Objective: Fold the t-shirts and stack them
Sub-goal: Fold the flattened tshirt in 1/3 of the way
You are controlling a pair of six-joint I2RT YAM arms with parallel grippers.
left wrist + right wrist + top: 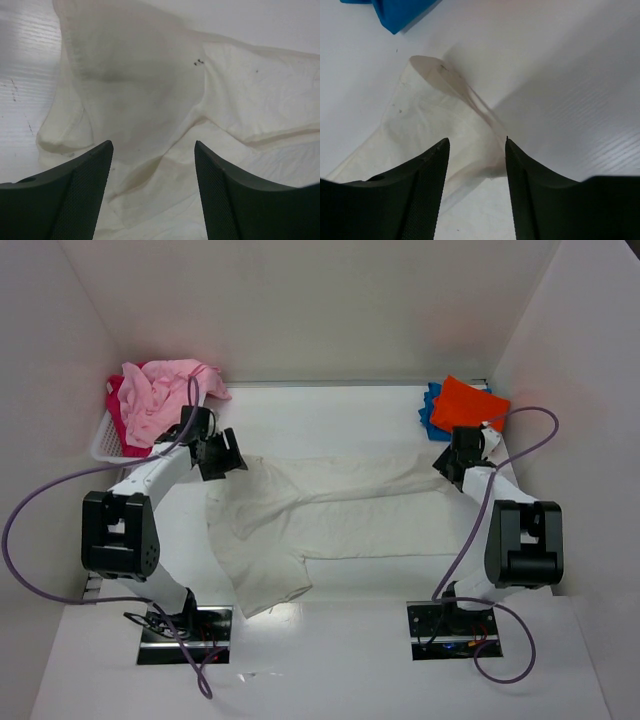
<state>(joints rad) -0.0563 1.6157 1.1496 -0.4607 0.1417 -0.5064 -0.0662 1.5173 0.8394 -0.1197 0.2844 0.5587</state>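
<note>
1. The left end effector (222, 453) hangs with its jaws spread apart and nothing between them. The cloth below it lies loose.
2. Directly under it is the cream-white t-shirt (300, 510), wrinkled on the white bench (340, 420). From there a wide part of the shirt runs back toward that arm's base.
3. A longer, narrower stretch of the same shirt runs sideways across to the right end effector (455, 462).
4. That one also stands with its jaws parted, gripping nothing. In its wrist view a curled edge of the shirt lies just below the gap between the fingers.
5. Just beyond the left end effector, to its outer side, sits a white basket (103, 445). A light pink t-shirt (160, 390) is heaped over it, with a red-magenta one (117, 408) showing underneath.
6. Beyond the right end effector and close to it, the orange t-shirt (470, 403) lies on top of the blue t-shirt (431, 412) — both apart from the cream-white one.
</note>
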